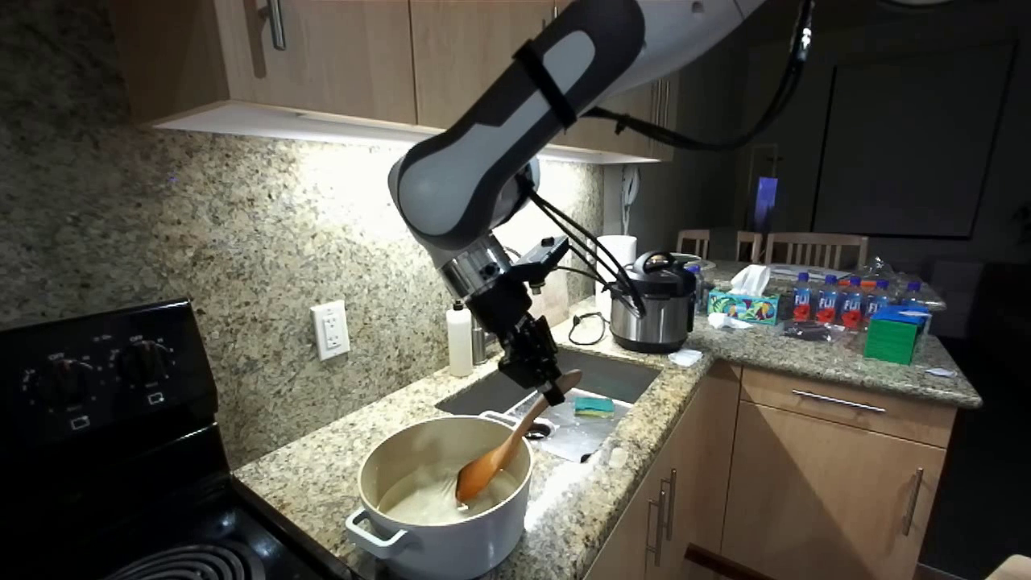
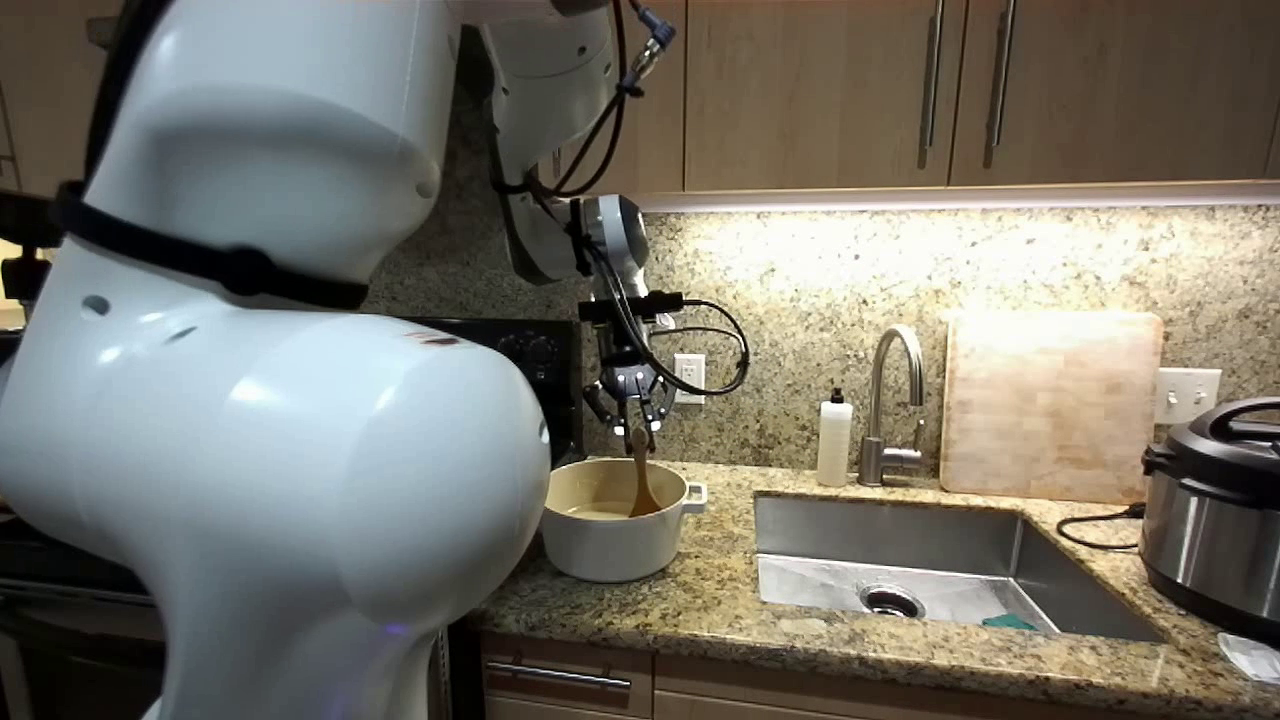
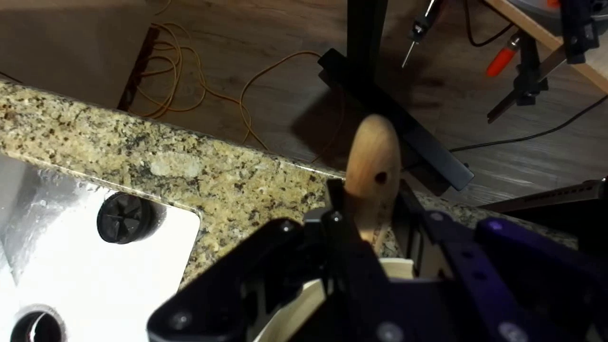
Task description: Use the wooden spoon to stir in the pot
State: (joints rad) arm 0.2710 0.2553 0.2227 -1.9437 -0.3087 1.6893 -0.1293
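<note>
End effector (image 3: 372, 190) status: jaws closed on the handle of the wooden spoon (image 1: 486, 474). The handle end projects past the jaws in the wrist view, i.e. the grip is near the top of the handle.

Pos.: pot (image 1: 475, 548) stands upright on the tabletop (image 2: 720, 590), at the end next to the stove (image 1: 137, 483), btwn front & back edges; the sink (image 2: 880, 535) is set into the tabletop on the pot's other side. Spoon is tilted: handle end up & toward the tabletop's front edge, bowl down inside the pot, tip at or in the liquid (image 1: 423, 499). Immersion depth & contact w/ the pot wall can't be told from these views.

Step in hand (judged): stirring. Pick-up & insertion of spoon appear complete. Whether the bowl is in motion can't be confirmed.

Next move (judged): drive the bowl in a level arc around the pot ctr, tip low, w/o lifting it out. Allow clearance to the wall; a hard side push may slide the pot along the tabletop. Firm closure req'd: w/ a grip this near the handle end, drag on the bowl could twist the spoon in the jaws. No regrip req'd at this pos.
</note>
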